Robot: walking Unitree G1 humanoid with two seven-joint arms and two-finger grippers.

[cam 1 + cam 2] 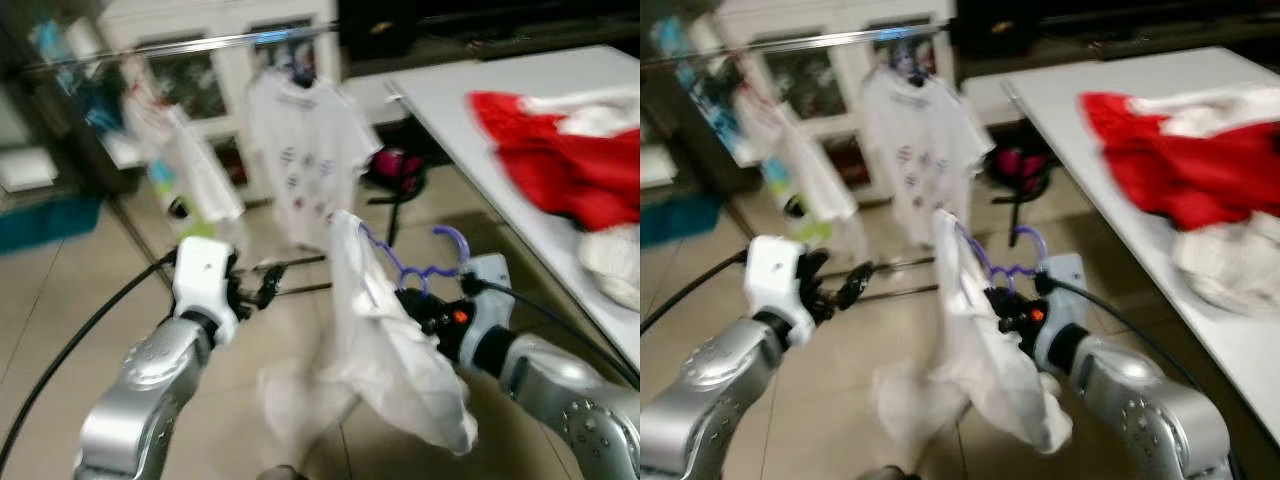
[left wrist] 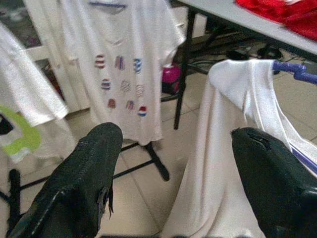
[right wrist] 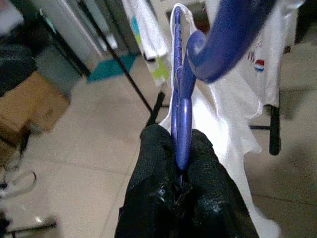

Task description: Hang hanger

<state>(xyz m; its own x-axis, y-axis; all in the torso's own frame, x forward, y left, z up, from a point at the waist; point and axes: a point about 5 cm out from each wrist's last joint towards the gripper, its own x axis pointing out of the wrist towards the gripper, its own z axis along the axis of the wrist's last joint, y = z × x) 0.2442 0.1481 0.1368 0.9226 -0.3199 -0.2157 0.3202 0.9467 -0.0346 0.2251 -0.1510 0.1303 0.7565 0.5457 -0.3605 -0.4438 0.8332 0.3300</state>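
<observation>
Both eye views are blurred, so we can't make out fine detail. No brand or writing is legible: the hung T-shirt (image 2: 121, 74) shows only rows of small red-and-blue marks, and a second hung garment (image 1: 190, 165) has a lime-green patch we can't read.

The purple hanger (image 3: 182, 106) is gripped by the right gripper (image 3: 181, 171), fingers pressed together on its thin neck, hook (image 1: 452, 240) curving above. A white shirt (image 1: 385, 350) is draped over the hanger, trailing down towards the tiled floor (image 1: 60, 290); it hides most of the hanger's frame. The right arm reaches fwd from lower right, forearm raised, approx. centre of our eye views, below and short of the rail (image 1: 180, 45) of the clothes rack.

The left gripper (image 1: 262, 285) is held out beside the shirt, fingers (image 2: 91, 168) spread wide with nothing between them; the left arm is bent up from lower left.

The white desk (image 1: 480, 120) runs along the right; on it red clothes (image 1: 565, 150) lie near the edge, with pale cloth (image 1: 610, 260) beside them, cut off at the frame.
</observation>
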